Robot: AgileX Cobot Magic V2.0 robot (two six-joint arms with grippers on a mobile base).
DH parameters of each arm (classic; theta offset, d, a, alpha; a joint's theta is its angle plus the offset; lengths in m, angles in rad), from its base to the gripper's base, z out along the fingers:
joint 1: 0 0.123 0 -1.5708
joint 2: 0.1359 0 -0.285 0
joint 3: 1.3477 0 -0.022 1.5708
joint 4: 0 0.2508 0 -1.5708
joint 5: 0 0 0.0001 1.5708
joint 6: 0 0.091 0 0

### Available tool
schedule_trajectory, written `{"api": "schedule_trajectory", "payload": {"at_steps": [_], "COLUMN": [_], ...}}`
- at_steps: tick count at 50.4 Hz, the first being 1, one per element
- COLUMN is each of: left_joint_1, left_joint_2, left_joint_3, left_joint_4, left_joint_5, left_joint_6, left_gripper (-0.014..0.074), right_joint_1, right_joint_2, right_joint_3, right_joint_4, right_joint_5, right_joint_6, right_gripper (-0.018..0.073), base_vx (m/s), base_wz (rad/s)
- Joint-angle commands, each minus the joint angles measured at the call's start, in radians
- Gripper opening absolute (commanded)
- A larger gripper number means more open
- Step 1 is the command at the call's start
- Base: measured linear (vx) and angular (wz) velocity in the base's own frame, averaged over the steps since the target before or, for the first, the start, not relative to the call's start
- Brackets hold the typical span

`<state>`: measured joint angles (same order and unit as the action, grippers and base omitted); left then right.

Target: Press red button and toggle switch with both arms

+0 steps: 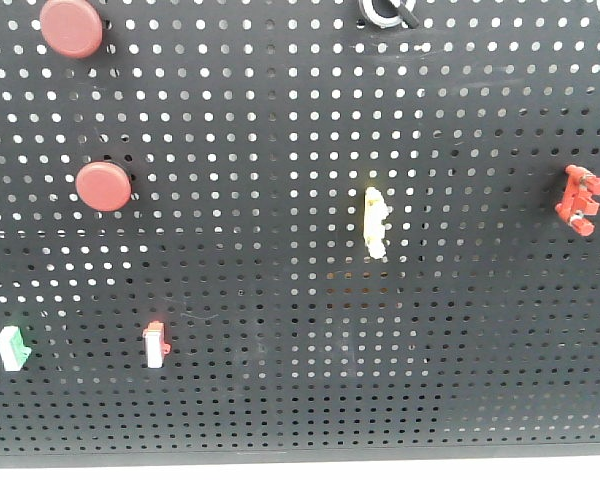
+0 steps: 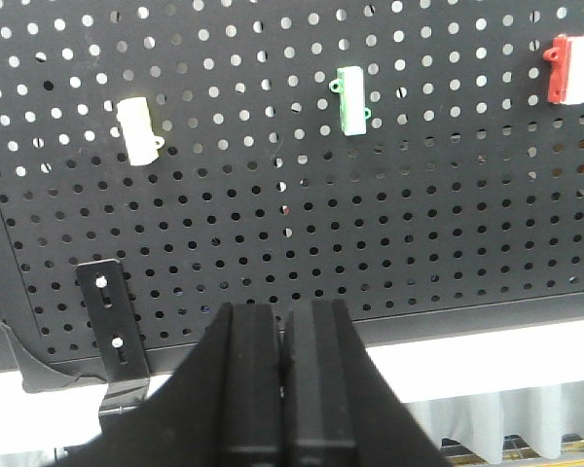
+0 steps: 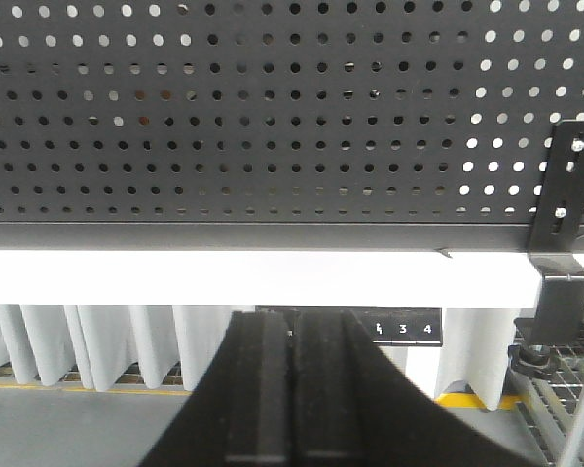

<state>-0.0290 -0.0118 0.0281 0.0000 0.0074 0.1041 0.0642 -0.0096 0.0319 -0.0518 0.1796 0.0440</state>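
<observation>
Two alike red buttons sit on the black pegboard (image 1: 280,330) in the front view: one red button (image 1: 71,27) at the top left and another red button (image 1: 103,186) below it. The toggle switch (image 1: 384,12), a silver ring with a black lever, is cut off by the top edge. Neither arm shows in the front view. In the left wrist view my left gripper (image 2: 285,316) is shut and empty, low by the board's bottom edge. My right gripper (image 3: 292,326) is shut and empty too, below the board's lower rail (image 3: 253,236).
On the board are a pale yellow upright piece (image 1: 376,223), a red bracket (image 1: 580,199), a green-and-white rocker (image 1: 12,348) and a red-and-white rocker (image 1: 157,344). A black mounting bracket (image 2: 109,326) hangs at the lower left corner and another mounting bracket (image 3: 565,248) at the lower right.
</observation>
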Motion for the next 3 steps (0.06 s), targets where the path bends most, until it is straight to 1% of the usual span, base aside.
{"api": "schedule_trajectory", "payload": {"at_steps": [1,3], "left_joint_1": [0.0,0.0], "left_joint_2": [-0.016,-0.016], "left_joint_3": [0.034,0.034], "left_joint_4": [0.0,0.0], "left_joint_5": [-0.08,-0.08], "left_joint_6": [0.0,0.0], "left_gripper": [0.0002,0.0002], "right_joint_1": [0.002,0.002], "right_joint_2": [-0.018,-0.018], "right_joint_3": [0.01,0.01], "right_joint_4": [-0.011,-0.011], "right_joint_5": [-0.082,-0.082], "right_joint_6": [-0.008,-0.008], "right_gripper": [-0.0003,-0.0003], "base_vx": [0.0,0.0], "base_wz": [0.0,0.0]}}
